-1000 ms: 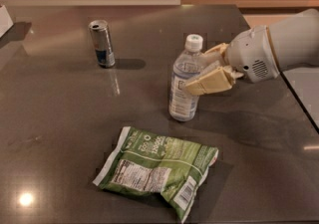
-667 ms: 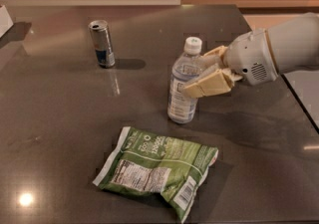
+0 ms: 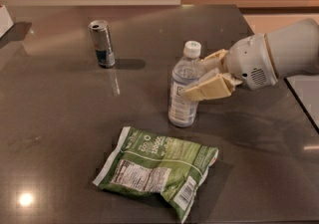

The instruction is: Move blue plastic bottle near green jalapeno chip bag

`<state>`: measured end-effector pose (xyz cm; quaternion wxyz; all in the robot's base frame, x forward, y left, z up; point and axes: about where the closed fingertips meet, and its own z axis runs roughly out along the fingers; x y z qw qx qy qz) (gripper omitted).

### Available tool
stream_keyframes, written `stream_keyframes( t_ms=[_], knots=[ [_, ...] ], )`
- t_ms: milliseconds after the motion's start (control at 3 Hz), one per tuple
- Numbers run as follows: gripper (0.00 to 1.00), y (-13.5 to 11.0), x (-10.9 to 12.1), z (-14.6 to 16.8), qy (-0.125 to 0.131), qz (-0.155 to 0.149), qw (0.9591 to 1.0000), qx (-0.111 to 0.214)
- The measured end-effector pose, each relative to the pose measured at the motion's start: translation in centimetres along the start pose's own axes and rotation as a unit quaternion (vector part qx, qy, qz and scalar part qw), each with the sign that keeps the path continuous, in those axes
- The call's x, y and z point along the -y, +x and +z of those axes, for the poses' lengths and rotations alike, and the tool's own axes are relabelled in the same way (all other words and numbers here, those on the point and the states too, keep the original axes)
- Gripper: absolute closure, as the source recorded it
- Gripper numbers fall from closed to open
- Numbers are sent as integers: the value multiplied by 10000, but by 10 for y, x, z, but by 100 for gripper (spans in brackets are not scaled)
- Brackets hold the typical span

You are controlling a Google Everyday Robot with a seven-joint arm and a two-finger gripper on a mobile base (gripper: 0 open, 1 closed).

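Observation:
The blue plastic bottle [image 3: 182,93], clear with a white cap and white label, stands upright on the dark table [image 3: 60,118] near its middle. My gripper [image 3: 196,78] reaches in from the right and is opening at the bottle's upper body, one tan finger [image 3: 209,89] in front and the other behind. The green jalapeno chip bag [image 3: 157,168] lies flat just in front of the bottle, a short gap from its base, with its nutrition panel and barcode facing up.
A silver-and-blue metal can [image 3: 102,44] stands at the back left. A white object [image 3: 4,19] sits at the far left edge. The table's right edge [image 3: 299,103] runs under my white arm [image 3: 279,56].
The bottle and my gripper have shifted slightly forward, toward the chip bag. The can and the bag have not moved.

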<state>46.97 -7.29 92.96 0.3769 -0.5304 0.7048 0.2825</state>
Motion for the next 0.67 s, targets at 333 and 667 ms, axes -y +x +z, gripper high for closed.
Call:
stream_keyframes(
  t_ms=[333, 667],
  knots=[
    [0, 1, -1, 0, 2, -1, 10000, 12],
    [0, 1, -1, 0, 2, -2, 10000, 11]
  ],
)
